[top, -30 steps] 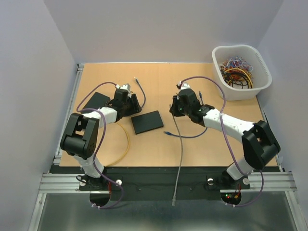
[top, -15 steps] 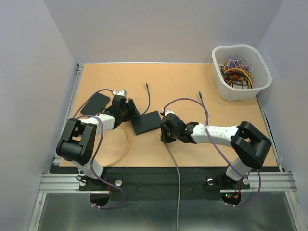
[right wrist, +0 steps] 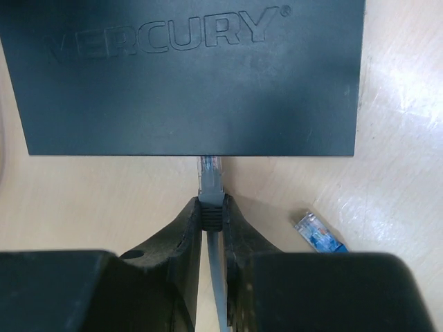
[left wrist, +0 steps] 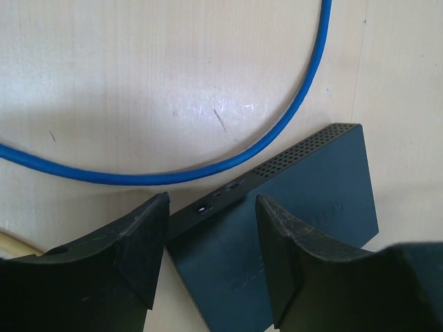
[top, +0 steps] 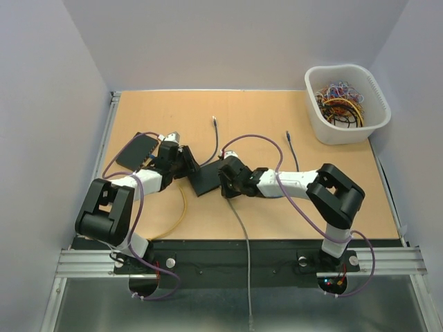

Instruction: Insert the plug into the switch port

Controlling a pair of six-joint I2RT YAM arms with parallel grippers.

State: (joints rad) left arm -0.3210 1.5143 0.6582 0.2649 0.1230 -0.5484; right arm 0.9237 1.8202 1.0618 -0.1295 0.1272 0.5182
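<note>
Bare desk (top: pixel 152 111) likely lets the light switch (right wrist: pixel 187 69) slide, so the right claw (right wrist: pixel 211 207) clamps the stiff little plug (right wrist: pixel 210 169) by its boot, while the left claw (left wrist: pixel 211 207) stands apart at the switch's left end.

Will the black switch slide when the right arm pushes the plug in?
Probably: the switch is a thin flat box on a smooth table, likely light and easy to shove. Lying flat, it should not tip. The left gripper is open at its far end, so probably little bracing.
</note>
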